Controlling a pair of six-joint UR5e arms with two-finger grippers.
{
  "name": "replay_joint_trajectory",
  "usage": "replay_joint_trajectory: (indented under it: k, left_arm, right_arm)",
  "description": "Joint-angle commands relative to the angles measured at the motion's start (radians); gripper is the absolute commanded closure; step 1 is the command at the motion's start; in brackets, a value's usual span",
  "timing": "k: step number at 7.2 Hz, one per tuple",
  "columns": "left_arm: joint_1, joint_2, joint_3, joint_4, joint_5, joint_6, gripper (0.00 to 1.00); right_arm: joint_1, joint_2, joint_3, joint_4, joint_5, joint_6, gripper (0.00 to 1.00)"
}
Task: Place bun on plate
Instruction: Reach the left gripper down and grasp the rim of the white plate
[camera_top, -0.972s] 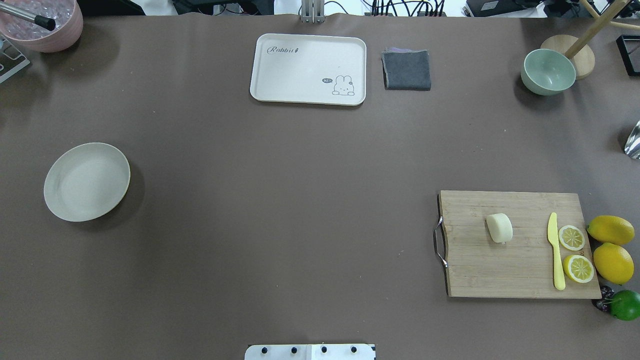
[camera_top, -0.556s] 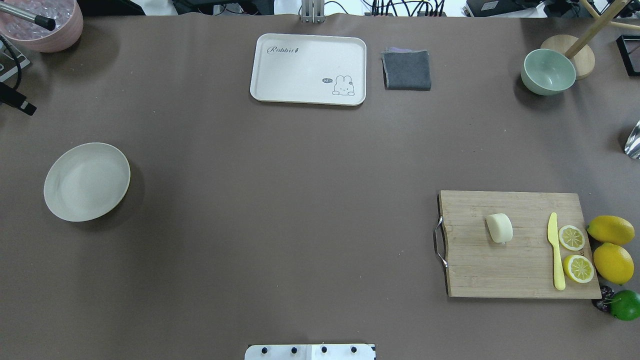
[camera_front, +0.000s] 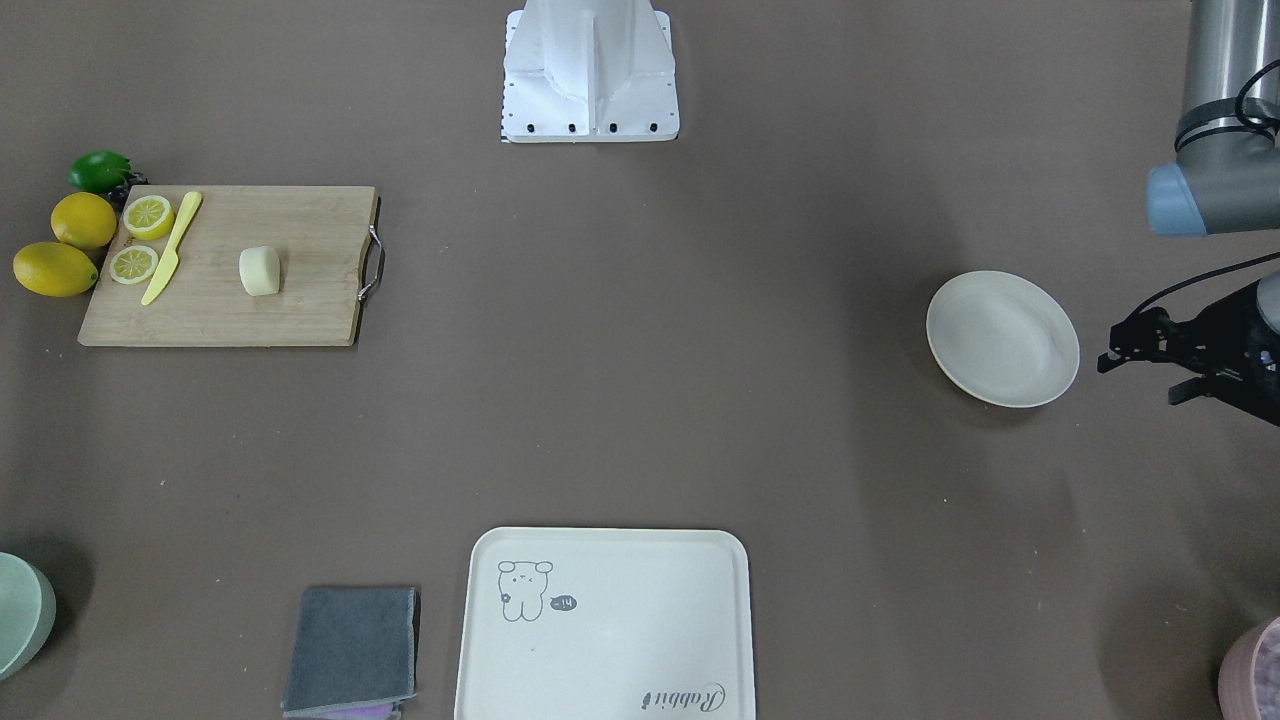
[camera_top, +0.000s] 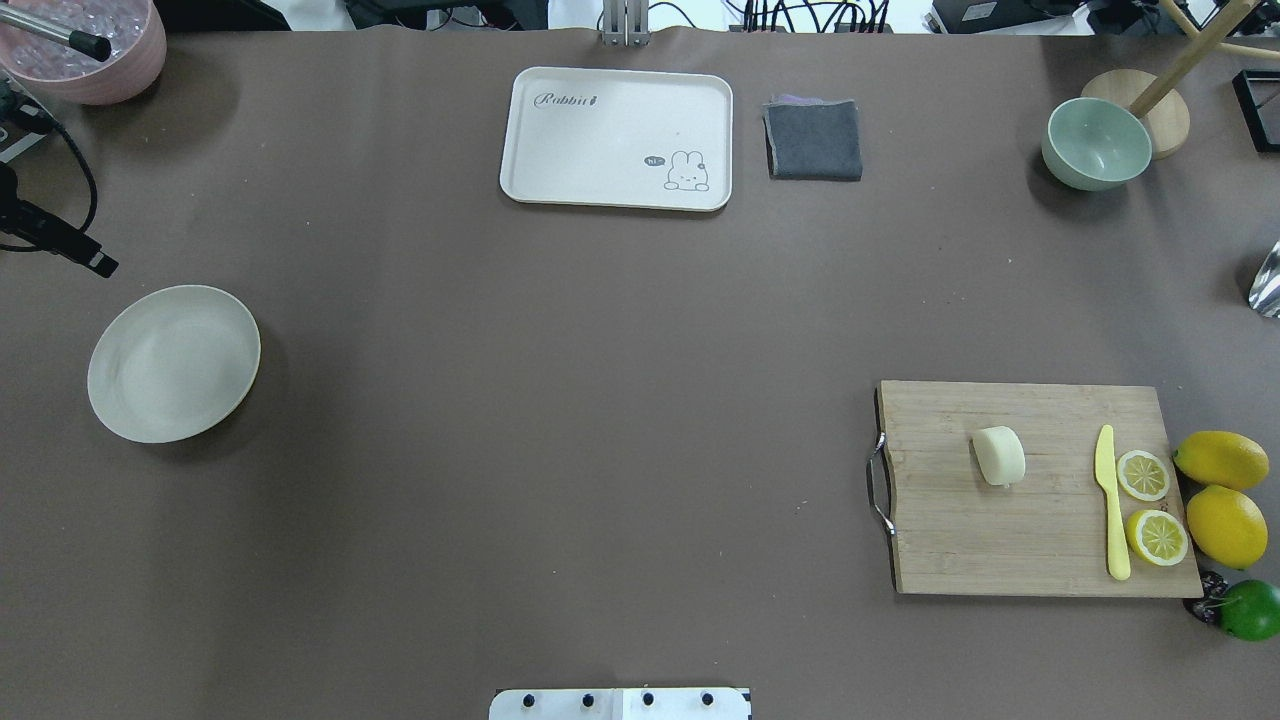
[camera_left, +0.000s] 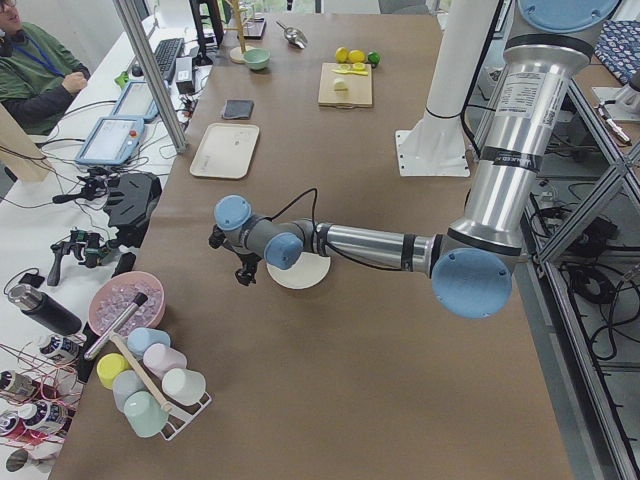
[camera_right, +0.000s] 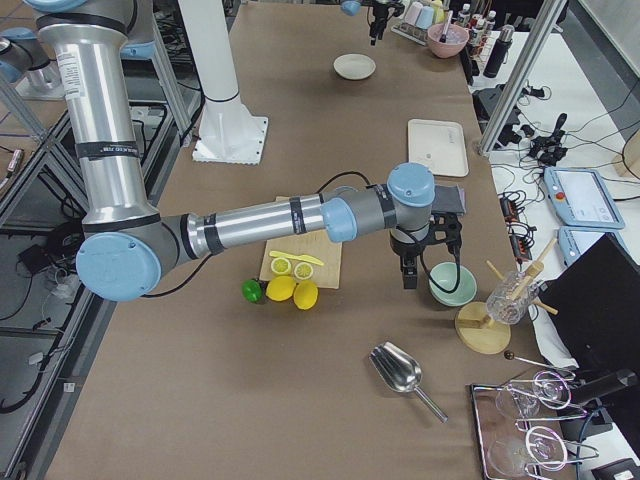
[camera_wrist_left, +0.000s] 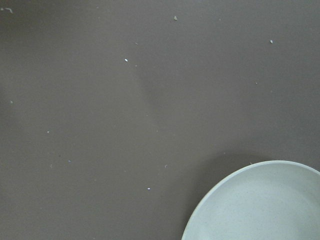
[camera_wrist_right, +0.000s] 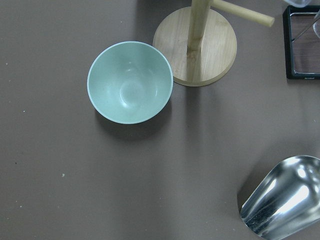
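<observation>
The bun (camera_top: 1000, 456) is a pale cream lump lying on a wooden cutting board (camera_top: 1040, 530) at the right of the table, also seen from the front (camera_front: 260, 271). The plate (camera_top: 173, 363), round and off-white, sits empty far to the left (camera_front: 1002, 338). My left gripper (camera_front: 1140, 382) hovers just outside the plate's far left side, open and holding nothing; its wrist view shows only the plate's rim (camera_wrist_left: 260, 200). My right gripper (camera_right: 415, 262) hangs to the right of the teal bowl, far behind the bun. It is open.
On the board lie a yellow knife (camera_top: 1110, 515) and two lemon halves (camera_top: 1143, 475), with whole lemons (camera_top: 1222, 458) and a lime beside it. A cream tray (camera_top: 617, 138), grey cloth (camera_top: 813, 140), teal bowl (camera_top: 1096, 143), wooden stand, metal scoop (camera_wrist_right: 280, 200) and pink bowl (camera_top: 90, 50) ring the table.
My left gripper has come into the overhead view from the left edge and moved nearer and rightwards, towards the plate. The bun and plate have not moved.
</observation>
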Motion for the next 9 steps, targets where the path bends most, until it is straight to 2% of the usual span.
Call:
replay_joint_trajectory:
  k: [1, 4, 6, 8, 9]
  left_arm:
    - [0.049, 0.003, 0.004, -0.003, 0.008, 0.002, 0.09]
    - [0.061, 0.008, 0.07, -0.085, 0.011, 0.001, 0.19]
    - [0.07, 0.008, 0.089, -0.107, 0.011, 0.001, 0.2]
    - [0.089, 0.008, 0.087, -0.107, 0.011, -0.001, 0.4]
    - [0.096, 0.008, 0.089, -0.108, 0.011, 0.001, 0.46]
  right_arm:
    - [0.0, 0.003, 0.004, 0.0, -0.003, 0.0, 0.0]
    - [0.0, -0.003, 0.017, 0.0, -0.003, -0.002, 0.0]
    - [0.0, -0.003, 0.017, 0.0, -0.003, 0.0, 0.0]
    - [0.0, 0.0, 0.015, 0.0, -0.006, 0.0, 0.0]
    - [0.0, 0.005, 0.015, 0.0, -0.008, 0.0, 0.0]
